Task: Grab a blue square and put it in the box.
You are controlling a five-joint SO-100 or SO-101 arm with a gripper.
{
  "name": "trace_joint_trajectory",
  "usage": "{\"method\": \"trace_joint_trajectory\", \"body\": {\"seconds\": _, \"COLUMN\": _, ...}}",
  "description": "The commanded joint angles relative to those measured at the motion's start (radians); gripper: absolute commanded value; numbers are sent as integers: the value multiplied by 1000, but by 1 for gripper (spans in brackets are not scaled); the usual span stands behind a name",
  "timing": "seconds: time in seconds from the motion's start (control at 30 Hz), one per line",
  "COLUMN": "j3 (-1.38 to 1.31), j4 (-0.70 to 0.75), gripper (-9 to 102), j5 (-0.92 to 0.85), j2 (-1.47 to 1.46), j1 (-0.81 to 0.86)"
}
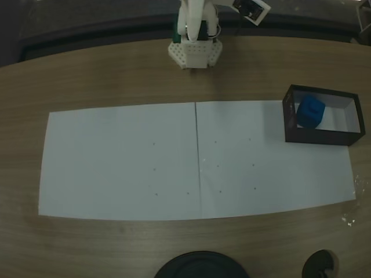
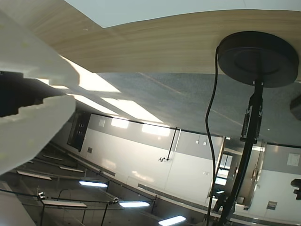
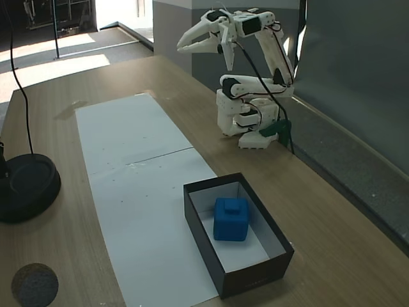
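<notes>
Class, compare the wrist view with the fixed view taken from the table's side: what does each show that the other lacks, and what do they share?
Wrist view alone: ceiling light panels and a wall behind, seen upside down, with the black stand's pole rising from its base.

Side fixed view alone: the blue square lying inside the box, and the folded arm's base.

Shared: the wooden table, the white paper, the black round stand base, and the gripper, its jaws slightly parted and holding nothing.

white plastic arm (image 3: 255, 70), pointed end effector (image 3: 195, 41), black cables, perhaps a green clamp (image 3: 281, 130)
</notes>
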Motion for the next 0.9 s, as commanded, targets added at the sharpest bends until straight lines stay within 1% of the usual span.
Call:
{"method": "trace_joint_trajectory", "body": {"seconds": 0.0, "j3": 52, "j4": -25, "gripper": 0, "j5": -8, "j2": 63, "j1": 6}}
{"method": "trace_joint_trajectory", "body": {"seconds": 0.07, "j3": 98, "j4": -28, "gripper": 0, "j5": -6, "j2": 101, "j1": 5}}
{"method": "trace_joint_trajectory", "body": {"seconds": 0.17, "j3": 167, "j4": -81, "gripper": 0, "j5": -6, "j2": 106, "j1": 5}}
{"method": "trace_joint_trajectory", "body": {"seconds": 0.43, "j3": 477, "j4": -155, "gripper": 0, "j5": 3, "j2": 107, "j1": -5}}
{"method": "trace_joint_trajectory", "body": {"seconds": 0.53, "j3": 594, "j4": -204, "gripper": 0, "j5": 67, "j2": 107, "j1": -6}}
{"method": "trace_joint_trajectory", "body": {"seconds": 0.67, "j3": 738, "j4": -216, "gripper": 0, "j5": 187, "j2": 107, "j1": -8}}
{"method": "trace_joint_trajectory", "body": {"seconds": 0.77, "j3": 811, "j4": -209, "gripper": 0, "j5": 190, "j2": 107, "j1": -6}}
{"method": "trace_joint_trajectory", "body": {"seconds": 0.87, "j3": 816, "j4": -184, "gripper": 0, "j5": 190, "j2": 107, "j1": -8}}
